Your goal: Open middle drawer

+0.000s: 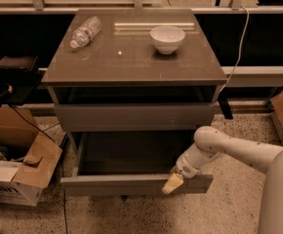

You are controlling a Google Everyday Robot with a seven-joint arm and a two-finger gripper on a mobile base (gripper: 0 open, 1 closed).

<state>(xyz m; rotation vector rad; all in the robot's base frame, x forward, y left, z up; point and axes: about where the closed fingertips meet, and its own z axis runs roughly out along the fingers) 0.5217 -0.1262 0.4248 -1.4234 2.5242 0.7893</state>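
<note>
The middle drawer [117,185] sits far out, gripper [172,184] at its front edge.
Flat grey front, dark inside, open floor [131,214] ahead; I cannot tell its grip.

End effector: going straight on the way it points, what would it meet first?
Probably the middle drawer, at its front panel's top edge, where the end effector points down-left. Depth is unclear; past it lies the floor.

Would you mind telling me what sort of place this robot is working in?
Probably a lab or workshop: cardboard boxes on a speckled floor, a dangling white cable, and a drawer cabinet. The gripper is at the front of the pulled-out middle drawer.
</note>
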